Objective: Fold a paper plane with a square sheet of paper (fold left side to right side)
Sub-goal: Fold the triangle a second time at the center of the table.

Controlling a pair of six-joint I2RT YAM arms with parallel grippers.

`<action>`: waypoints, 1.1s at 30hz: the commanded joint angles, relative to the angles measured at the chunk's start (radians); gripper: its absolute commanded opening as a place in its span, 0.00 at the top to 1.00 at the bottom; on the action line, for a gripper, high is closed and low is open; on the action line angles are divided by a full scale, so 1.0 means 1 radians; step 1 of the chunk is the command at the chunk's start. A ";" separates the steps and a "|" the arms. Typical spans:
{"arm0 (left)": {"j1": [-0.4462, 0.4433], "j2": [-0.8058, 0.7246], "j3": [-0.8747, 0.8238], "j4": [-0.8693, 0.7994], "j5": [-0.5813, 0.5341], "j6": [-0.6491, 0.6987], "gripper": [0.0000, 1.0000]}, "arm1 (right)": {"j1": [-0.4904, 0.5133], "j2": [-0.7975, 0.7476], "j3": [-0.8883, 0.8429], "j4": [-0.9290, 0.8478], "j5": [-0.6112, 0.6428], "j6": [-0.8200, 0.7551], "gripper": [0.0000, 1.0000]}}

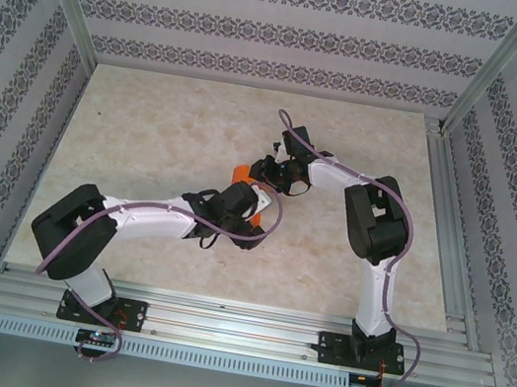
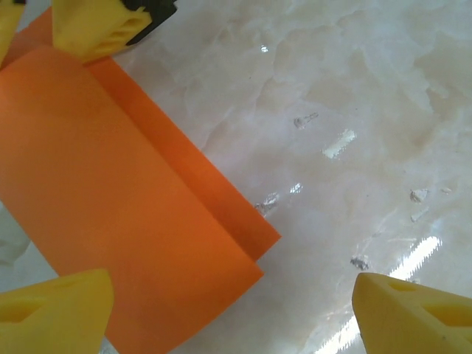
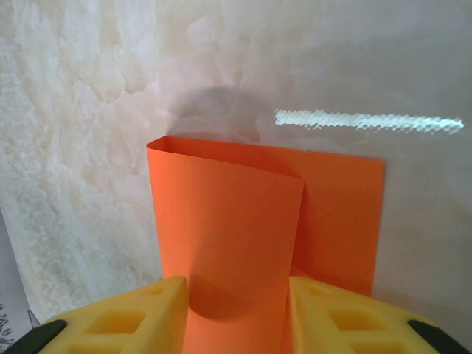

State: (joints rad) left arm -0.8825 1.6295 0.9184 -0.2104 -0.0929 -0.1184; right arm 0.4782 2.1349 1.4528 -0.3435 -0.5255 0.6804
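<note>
Left gripper: released, fingers spread wide over the paper.
Right gripper: grasping the folded-over flap.
Square sheet of paper: mid-table, doubled over, bowed, between both grippers.

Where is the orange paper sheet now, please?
Top view: the thin orange sheet of paper lies centrally on the pale marble table, between the left gripper and right gripper.

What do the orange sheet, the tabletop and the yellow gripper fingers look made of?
Orange sheet: thin matte paper; it curls over in a soft loop and has crisp edges.
Tabletop: marble-patterned, glossy, likely laminate or stone; it mirrors light streaks.
Right gripper's fingers: yellow moulded or printed plastic, matte, with recessed pockets; could be rubbery, can't tell.
</note>
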 commanded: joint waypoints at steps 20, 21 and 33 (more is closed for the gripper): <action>-0.087 0.054 0.089 -0.157 -0.239 0.017 0.61 | 0.009 -0.011 0.035 -0.036 0.009 -0.024 0.60; -0.087 0.045 0.088 -0.155 -0.226 0.013 0.65 | 0.008 -0.010 0.038 -0.041 0.010 -0.027 0.60; -0.068 0.005 0.072 -0.127 -0.114 -0.035 0.99 | -0.010 -0.076 0.038 -0.049 0.015 -0.050 0.58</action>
State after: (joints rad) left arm -0.9512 1.6691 1.0103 -0.3462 -0.2409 -0.1257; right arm 0.4767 2.1250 1.4712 -0.3809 -0.5251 0.6567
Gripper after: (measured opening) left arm 0.052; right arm 0.421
